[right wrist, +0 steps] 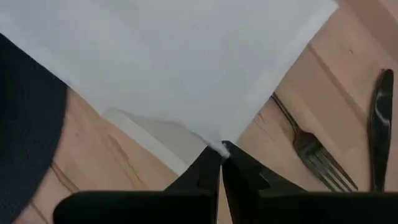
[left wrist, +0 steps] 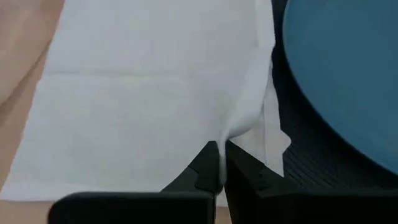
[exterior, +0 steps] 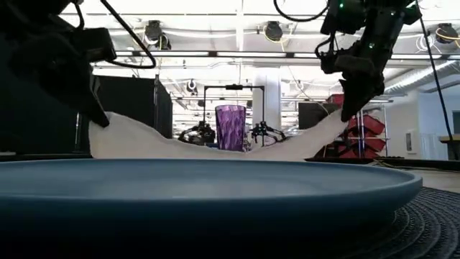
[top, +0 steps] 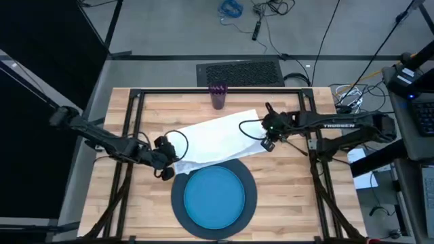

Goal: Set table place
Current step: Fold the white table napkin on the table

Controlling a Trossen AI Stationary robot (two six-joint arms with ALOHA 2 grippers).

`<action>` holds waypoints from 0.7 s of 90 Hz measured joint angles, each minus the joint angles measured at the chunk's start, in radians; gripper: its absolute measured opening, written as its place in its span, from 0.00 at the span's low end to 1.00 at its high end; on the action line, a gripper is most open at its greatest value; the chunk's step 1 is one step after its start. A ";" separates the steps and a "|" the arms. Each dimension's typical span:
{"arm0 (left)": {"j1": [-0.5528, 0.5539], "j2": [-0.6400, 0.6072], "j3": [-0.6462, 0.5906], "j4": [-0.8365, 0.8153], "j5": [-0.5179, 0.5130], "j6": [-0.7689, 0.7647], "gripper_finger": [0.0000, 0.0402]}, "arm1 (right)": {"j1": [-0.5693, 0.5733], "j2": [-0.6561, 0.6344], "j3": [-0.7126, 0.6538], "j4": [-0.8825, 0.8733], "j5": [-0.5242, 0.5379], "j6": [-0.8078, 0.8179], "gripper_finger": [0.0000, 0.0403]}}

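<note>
Both arms are on the white napkin [top: 217, 140], which lies across the middle of the table [top: 115, 196], running from about 8 o'clock up to 2 o'clock of the table centre.

Left gripper [top: 168, 167] pinches the napkin's corner at the 8 o'clock end, fingers pressed together on a fold of cloth, plain in the left wrist view [left wrist: 219, 168]. That corner sits just beside the charger's [top: 180, 203] rim.

Right gripper [top: 268, 142] is clamped on the opposite corner at the 3 o'clock end; fingers meet on the cloth tip [right wrist: 221, 155]. Low view shows both ends lifted off the wood, with the middle sagging down [exterior: 215, 147].

Blue plate [top: 215, 197] sits centred on the dark grey charger at 6 o'clock of the table, just below the napkin; the napkin's near edge overlaps the charger's rim.

Purple cup [top: 218, 95] stands upright at 12 o'clock near the far edge, apart from the napkin.

A fork [right wrist: 310, 149] and what is probably a knife [right wrist: 379, 130] lie on the wood under the right gripper, seen only in the right wrist view, beside each other and not touching.
</note>
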 joint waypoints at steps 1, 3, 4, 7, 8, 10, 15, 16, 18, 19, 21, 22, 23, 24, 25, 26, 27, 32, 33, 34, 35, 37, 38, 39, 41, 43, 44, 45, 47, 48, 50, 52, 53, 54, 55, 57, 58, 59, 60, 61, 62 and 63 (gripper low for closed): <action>0.000 0.000 0.000 0.000 0.001 0.000 0.00 | 0.000 0.002 0.000 -0.002 0.000 0.001 0.00; 0.000 0.000 0.000 0.001 0.001 0.000 0.00 | 0.000 0.005 0.000 -0.005 0.000 0.003 0.00; 0.000 0.000 0.000 0.001 0.001 0.000 0.00 | 0.000 0.006 0.000 -0.006 0.000 0.003 0.00; 0.000 0.000 0.000 0.001 0.001 0.000 0.00 | 0.000 0.009 0.000 -0.006 0.000 0.005 0.00; 0.000 0.000 0.000 0.001 0.002 0.000 0.00 | 0.000 0.010 0.000 -0.006 0.000 0.005 0.00; 0.000 0.000 0.000 0.001 0.002 0.000 0.00 | 0.000 0.012 0.000 -0.005 0.000 0.005 0.00; 0.000 0.000 0.000 0.001 0.002 0.000 0.00 | 0.000 0.015 0.000 0.001 0.000 0.005 0.00; 0.000 0.000 0.000 0.001 0.002 0.000 0.00 | 0.000 0.015 0.000 0.003 0.000 0.005 0.00; 0.000 0.000 0.000 0.001 0.002 0.000 0.00 | 0.000 0.015 0.000 0.009 0.000 0.005 0.00; 0.000 0.000 0.000 0.001 0.002 0.000 0.00 | 0.000 0.015 0.000 0.012 0.000 0.005 0.00; 0.000 0.000 0.000 0.001 0.001 0.000 0.00 | 0.000 0.015 0.000 0.019 0.000 0.003 0.00; 0.000 0.000 0.000 0.001 0.001 -0.001 0.00 | 0.000 0.015 0.000 0.022 0.000 0.002 0.00; 0.000 0.000 0.000 0.001 0.001 -0.001 0.00 | 0.000 0.015 0.000 0.024 0.000 0.002 0.00; 0.000 0.000 0.000 0.002 0.000 -0.001 0.00 | 0.000 0.014 0.000 0.025 0.000 0.001 0.00; 0.000 0.000 0.000 0.002 -0.001 -0.001 0.00 | 0.000 0.014 0.000 0.026 0.000 0.001 0.00; 0.000 0.000 0.000 0.003 -0.003 -0.001 0.00 | 0.000 0.015 0.000 0.026 0.000 0.000 0.00; 0.000 0.000 0.000 0.004 -0.005 -0.001 0.00 | 0.000 0.015 0.000 0.026 0.000 0.000 0.00; 0.003 0.000 0.000 0.009 -0.016 -0.001 0.00 | 0.000 0.014 0.000 0.026 0.000 -0.001 0.00; 0.003 -0.001 0.000 0.010 -0.019 -0.001 0.00 | 0.000 0.014 0.000 0.026 0.000 -0.001 0.00; 0.005 -0.001 0.000 0.011 -0.021 -0.002 0.00 | 0.000 0.014 0.000 0.026 -0.001 -0.001 0.00; 0.005 -0.001 0.000 0.011 -0.023 -0.004 0.00 | 0.000 0.014 0.000 0.026 -0.001 -0.001 0.00; 0.007 -0.001 0.000 0.011 -0.027 -0.012 0.00 | 0.000 0.014 0.000 0.025 -0.001 -0.001 0.00; 0.007 -0.001 0.000 0.010 -0.028 -0.016 0.00 | 0.000 0.014 0.000 0.025 -0.001 -0.001 0.00; 0.008 -0.001 0.000 0.010 -0.029 -0.021 0.00 | 0.000 0.014 0.000 0.025 -0.001 -0.001 0.00; 0.010 -0.001 0.000 0.010 -0.030 -0.025 0.00 | 0.000 0.014 0.000 0.025 -0.002 0.000 0.00; 0.011 -0.001 0.000 0.010 -0.031 -0.026 0.00 | 0.000 0.014 0.000 0.024 -0.005 0.002 0.00; 0.011 -0.001 0.000 0.011 -0.032 -0.027 0.00 | 0.000 0.014 0.000 0.023 -0.006 0.002 0.00; 0.012 -0.001 0.000 0.011 -0.033 -0.027 0.00 | 0.000 0.014 0.000 0.022 -0.008 0.002 0.00; 0.012 -0.001 0.000 0.011 -0.033 -0.026 0.00 | 0.000 0.014 0.000 0.019 -0.011 0.003 0.00; 0.012 -0.001 0.000 0.011 -0.033 -0.026 0.01 | 0.000 0.014 0.000 0.018 -0.012 0.003 0.00; 0.012 -0.001 0.000 0.011 -0.033 -0.026 0.01 | 0.000 0.014 0.000 0.016 -0.019 0.002 0.00; 0.012 -0.001 0.000 0.011 -0.033 -0.026 0.02 | 0.000 0.014 0.000 0.015 -0.029 0.002 0.01; 0.012 -0.001 0.000 0.011 -0.033 -0.026 0.02 | 0.000 0.014 0.000 0.015 -0.031 0.003 0.01; 0.012 -0.001 0.000 0.011 -0.033 -0.026 0.03 | 0.000 0.014 0.000 0.014 -0.032 0.003 0.01; 0.012 -0.001 0.000 0.011 -0.033 -0.025 0.03 | 0.000 0.014 0.000 0.014 -0.033 0.003 0.02; 0.012 -0.001 0.000 0.010 -0.033 -0.023 0.04 | 0.000 0.014 0.000 0.014 -0.033 0.004 0.03; 0.012 -0.001 0.000 0.010 -0.033 -0.022 0.05 | 0.000 0.014 0.000 0.013 -0.033 0.004 0.03; 0.011 -0.001 0.000 0.010 -0.033 -0.021 0.06 | 0.000 0.014 0.000 0.013 -0.033 0.005 0.04; 0.011 -0.001 0.000 0.010 -0.033 -0.018 0.06 | 0.000 0.014 0.000 0.013 -0.033 0.005 0.04; 0.011 -0.001 0.000 0.010 -0.033 -0.018 0.07 | 0.000 0.014 0.000 0.013 -0.033 0.005 0.05; 0.012 -0.001 0.000 0.010 -0.033 -0.019 0.08 | 0.000 0.014 0.000 0.012 -0.033 0.005 0.06; 0.012 -0.001 0.000 0.010 -0.033 -0.018 0.08 | 0.000 0.014 0.000 0.012 -0.033 0.006 0.06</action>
